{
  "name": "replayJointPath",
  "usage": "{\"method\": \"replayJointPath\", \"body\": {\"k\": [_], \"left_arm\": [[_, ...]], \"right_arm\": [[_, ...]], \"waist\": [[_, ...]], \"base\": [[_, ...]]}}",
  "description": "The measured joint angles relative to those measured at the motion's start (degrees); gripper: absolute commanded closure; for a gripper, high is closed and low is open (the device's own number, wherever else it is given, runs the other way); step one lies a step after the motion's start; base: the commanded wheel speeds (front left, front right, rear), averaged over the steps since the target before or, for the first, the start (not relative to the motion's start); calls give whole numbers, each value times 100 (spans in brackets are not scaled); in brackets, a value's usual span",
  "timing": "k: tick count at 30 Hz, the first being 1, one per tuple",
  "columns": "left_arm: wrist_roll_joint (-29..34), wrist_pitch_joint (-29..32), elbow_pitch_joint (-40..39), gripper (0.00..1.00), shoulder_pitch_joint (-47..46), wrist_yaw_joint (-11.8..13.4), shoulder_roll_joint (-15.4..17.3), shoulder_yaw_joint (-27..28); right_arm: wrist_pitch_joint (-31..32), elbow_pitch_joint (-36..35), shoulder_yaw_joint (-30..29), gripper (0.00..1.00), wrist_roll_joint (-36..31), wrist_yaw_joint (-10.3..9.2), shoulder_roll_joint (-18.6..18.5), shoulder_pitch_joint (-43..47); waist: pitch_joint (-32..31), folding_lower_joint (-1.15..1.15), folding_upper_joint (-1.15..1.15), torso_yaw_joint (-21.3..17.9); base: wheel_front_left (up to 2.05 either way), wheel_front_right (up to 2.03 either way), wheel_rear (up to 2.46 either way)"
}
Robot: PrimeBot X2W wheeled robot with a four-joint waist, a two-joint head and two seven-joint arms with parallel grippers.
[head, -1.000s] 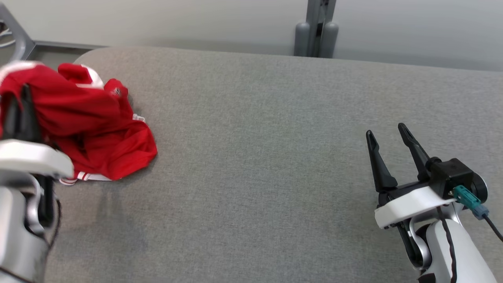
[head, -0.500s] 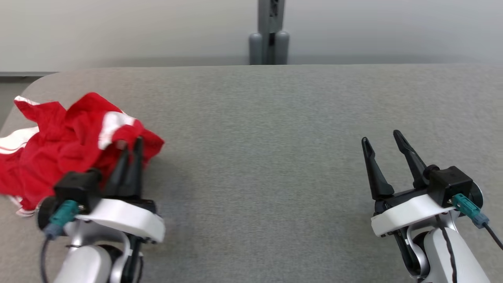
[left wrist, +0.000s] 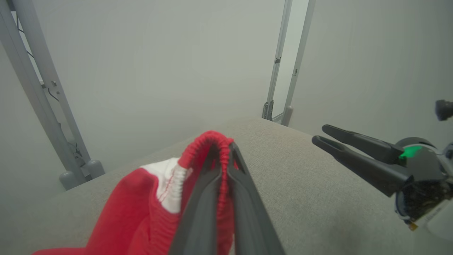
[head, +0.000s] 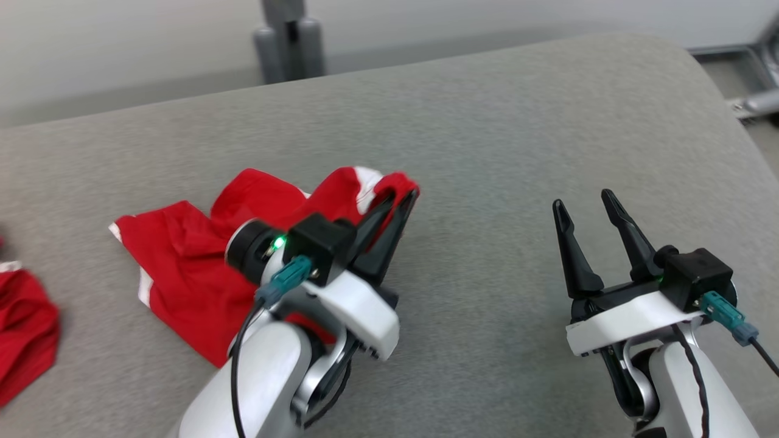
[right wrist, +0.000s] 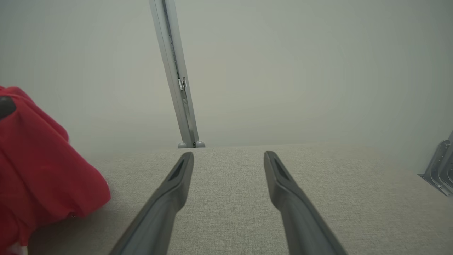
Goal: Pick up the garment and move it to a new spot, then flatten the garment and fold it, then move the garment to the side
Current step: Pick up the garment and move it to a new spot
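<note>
the broad grey fabric-covered counter [head: 517, 140] spreads under both arms, with a grey upright post [head: 286, 36] behind its far edge. the crumpled red garment with white trim [head: 176, 267] lies left of the counter's centre, most of it draped on the surface and one ribbed edge lifted. a separate patch of red cloth [head: 24, 328] sits at the far left; whether it belongs to the same garment is unclear. the left end effector [head: 406, 201] is clamped tight on that ribbed edge, its fingers pressed together with cloth looped over the tips. the right end effector [head: 582, 201] hovers well apart to the right, jaws spread wide and empty. by this showing the pick-up looks done and the move to a new spot seems under way; letting go, flattening, folding and setting aside are all left to do.
</note>
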Motion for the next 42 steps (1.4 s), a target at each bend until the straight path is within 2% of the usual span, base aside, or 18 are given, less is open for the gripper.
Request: {"method": "replayJointPath", "body": {"k": [6,13,14,16,17,24,28,33,36,42], "left_arm": [[-12,-129,656,100,-644,-133,-249,-96],[-204,-210,1631,100,-816,-330,-378,-266],[-241,-252,1730,95,-821,-349,-396,-283],[-288,-283,1929,12,-870,-436,-420,-352],[-307,-335,1998,0,-884,-456,-433,-377],[-334,-738,2125,0,-922,-555,-472,-525],[-368,-945,1974,0,-843,-492,-467,-513],[-411,-1228,1706,0,-632,-144,-246,-176],[-476,-1422,1523,0,-506,191,-13,238],[-677,-1600,1334,0,-228,481,425,862]], "right_arm": [[-102,123,119,0,190,0,0,-92],[-166,275,137,0,348,0,-4,-97],[-167,297,134,0,355,-1,-3,-97],[-171,331,125,0,356,0,-1,-99],[-172,342,116,0,355,-1,0,-101],[-197,360,0,0,275,0,2,-170],[-199,359,-76,0,187,0,2,-163],[-211,326,-168,0,71,0,4,-134],[-212,299,-210,0,0,0,3,-109],[-158,229,-230,0,-82,0,7,-75]], "waist": [[189,0,0,-639],[433,0,0,-1199],[477,0,0,-1233],[548,0,0,-1272],[562,0,0,-1272],[515,0,0,-984],[422,0,0,-696],[277,0,0,-243],[163,0,0,132],[-27,0,0,580]], "base": [[0,0,0],[0,0,0],[0,0,0],[0,0,0],[0,0,0],[0,0,0],[0,0,0],[0,0,0],[0,0,0],[0,0,0]]}}
